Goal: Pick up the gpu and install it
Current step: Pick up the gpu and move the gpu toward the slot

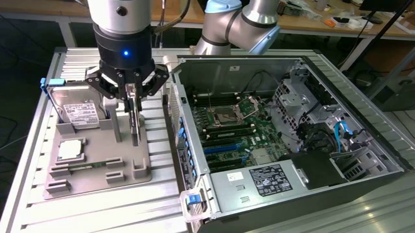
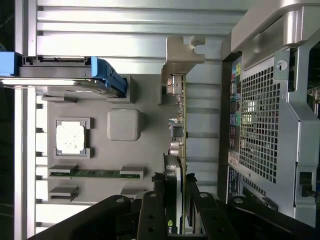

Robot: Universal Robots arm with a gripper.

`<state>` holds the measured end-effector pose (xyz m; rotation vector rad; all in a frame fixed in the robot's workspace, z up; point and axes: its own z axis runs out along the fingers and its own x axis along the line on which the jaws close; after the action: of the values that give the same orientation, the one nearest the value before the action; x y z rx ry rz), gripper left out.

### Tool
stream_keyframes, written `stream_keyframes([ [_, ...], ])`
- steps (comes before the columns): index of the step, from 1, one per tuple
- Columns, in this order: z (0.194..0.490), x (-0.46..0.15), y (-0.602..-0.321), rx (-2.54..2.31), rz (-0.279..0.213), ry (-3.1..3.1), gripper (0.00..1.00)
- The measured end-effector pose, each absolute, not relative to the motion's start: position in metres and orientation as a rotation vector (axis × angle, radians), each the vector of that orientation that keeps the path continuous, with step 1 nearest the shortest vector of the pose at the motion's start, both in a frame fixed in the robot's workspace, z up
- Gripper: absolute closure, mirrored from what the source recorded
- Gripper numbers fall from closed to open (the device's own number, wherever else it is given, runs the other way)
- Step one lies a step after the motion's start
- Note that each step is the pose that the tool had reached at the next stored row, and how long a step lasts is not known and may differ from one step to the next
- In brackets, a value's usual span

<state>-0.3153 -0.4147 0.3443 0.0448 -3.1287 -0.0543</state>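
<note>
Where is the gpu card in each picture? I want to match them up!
Exterior view: the gpu stands on edge in the tool, over the gray tray, to the exterior view's left of the open computer case.
Wrist view: the gpu is seen edge-on, running out from the tool, between the tray and the case.
Shared landmark: the square silver CPU chip in the tray.

One gpu (image 1: 135, 127), one hard drive (image 1: 79, 114) — one chip (image 1: 70, 150)

table (image 1: 97, 213): slatted aluminium | behind: wooden workbench (image 1: 304, 25) (cluttered) | floor (image 1: 16, 111): dark
</note>
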Motion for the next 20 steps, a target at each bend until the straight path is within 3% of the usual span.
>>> stream_keyframes([
  [20, 0.384, -0.315, -0.415, 0.045, -0.054, -3.129, 0.73],
])
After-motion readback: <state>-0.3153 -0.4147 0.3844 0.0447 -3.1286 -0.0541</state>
